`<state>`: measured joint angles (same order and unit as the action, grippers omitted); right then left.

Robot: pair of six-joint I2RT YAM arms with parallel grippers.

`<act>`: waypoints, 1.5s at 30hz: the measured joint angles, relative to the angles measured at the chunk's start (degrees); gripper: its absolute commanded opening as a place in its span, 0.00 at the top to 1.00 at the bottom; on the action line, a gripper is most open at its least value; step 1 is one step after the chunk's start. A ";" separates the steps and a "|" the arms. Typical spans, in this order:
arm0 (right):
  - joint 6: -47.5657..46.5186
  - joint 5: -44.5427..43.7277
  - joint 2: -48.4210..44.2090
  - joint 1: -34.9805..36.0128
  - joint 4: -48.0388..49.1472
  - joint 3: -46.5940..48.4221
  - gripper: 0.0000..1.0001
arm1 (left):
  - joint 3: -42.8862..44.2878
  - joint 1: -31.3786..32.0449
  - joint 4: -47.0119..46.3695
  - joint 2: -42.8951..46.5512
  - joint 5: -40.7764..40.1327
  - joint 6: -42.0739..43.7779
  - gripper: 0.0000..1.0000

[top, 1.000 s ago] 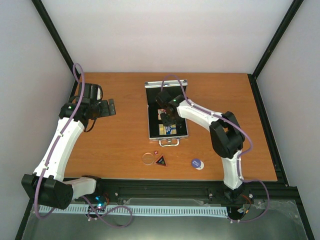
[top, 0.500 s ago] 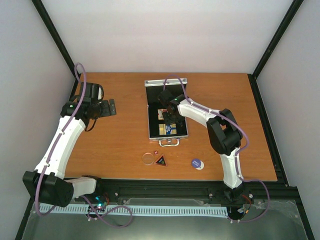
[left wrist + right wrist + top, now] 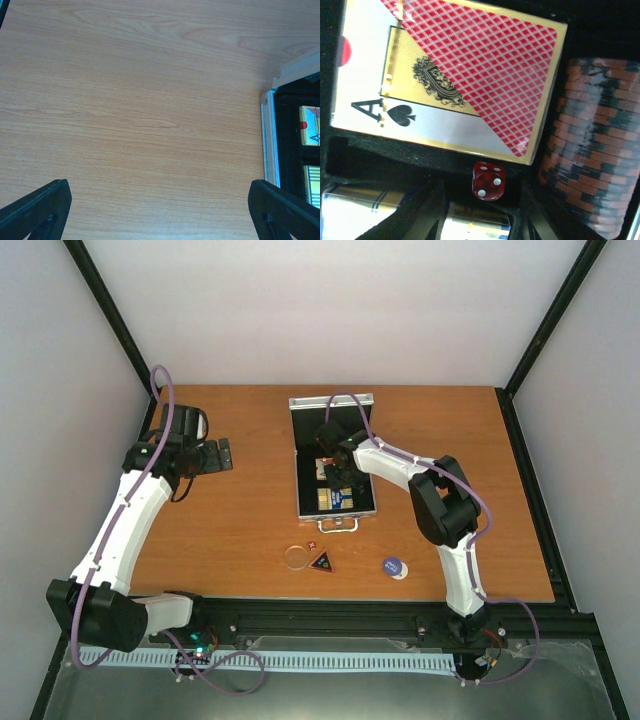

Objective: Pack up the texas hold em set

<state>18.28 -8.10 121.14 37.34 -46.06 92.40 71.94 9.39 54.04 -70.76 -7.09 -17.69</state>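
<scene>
well behind the right tool (image 3: 481, 205), 1 loose die (image 3: 313, 545), a clear disc (image 3: 296, 557), a black triangle (image 3: 321, 561) and a blue disc (image 3: 394, 566) lie unpacked on the surface (image 3: 220, 530). that tool is released, and a red die (image 3: 488, 180) sits free between its fingers (image 3: 422, 212) in the open case (image 3: 300, 475), red-backed deck (image 3: 450, 75) just ahead, chip stack (image 3: 590, 150) ahead-right. the left tool (image 3: 160, 207) hangs wide open and empty, case to its right.

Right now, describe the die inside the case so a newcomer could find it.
Find the open silver case. Inside, against the red-checked card deck and beside the brown chip stack, sits a small red die. The other red die lies outside on the table.
</scene>
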 measured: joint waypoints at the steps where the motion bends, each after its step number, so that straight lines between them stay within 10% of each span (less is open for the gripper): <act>1: 0.13 0.22 -0.02 -0.02 0.17 0.04 0.50 | 0.00 0.00 0.00 0.00 0.00 0.00 0.00; 45: 7.30 10.58 -10.29 20.92 -8.17 -10.58 0.52 | 0.00 0.00 -0.17 0.57 2.43 0.09 0.00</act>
<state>25.58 2.48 110.85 58.26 -54.24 81.82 71.94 9.39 53.87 -70.19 -4.67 -17.61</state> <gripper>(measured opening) 0.485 0.998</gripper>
